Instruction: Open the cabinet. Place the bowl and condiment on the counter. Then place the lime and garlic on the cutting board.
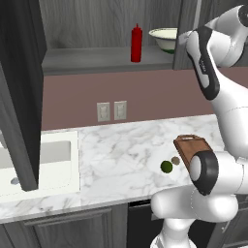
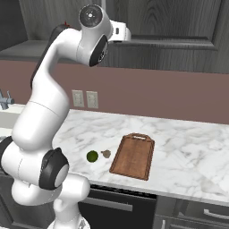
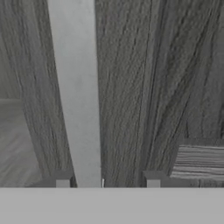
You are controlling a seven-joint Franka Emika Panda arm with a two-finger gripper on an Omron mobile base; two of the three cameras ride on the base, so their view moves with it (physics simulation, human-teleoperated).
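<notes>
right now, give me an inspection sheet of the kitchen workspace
surface: white marble counter, sink set in at its left end
job's things: cabinet left door swung open; red condiment bottle and bowl on the shelf; lime and garlic on the counter beside the cutting board, not on it
clutter: nothing seen
grippers: pincer at the right door's metal handle, fingertips either side of it, grip not confirmed
cables: nothing seen
surroundings: mauve backsplash, two wall outlets
</notes>
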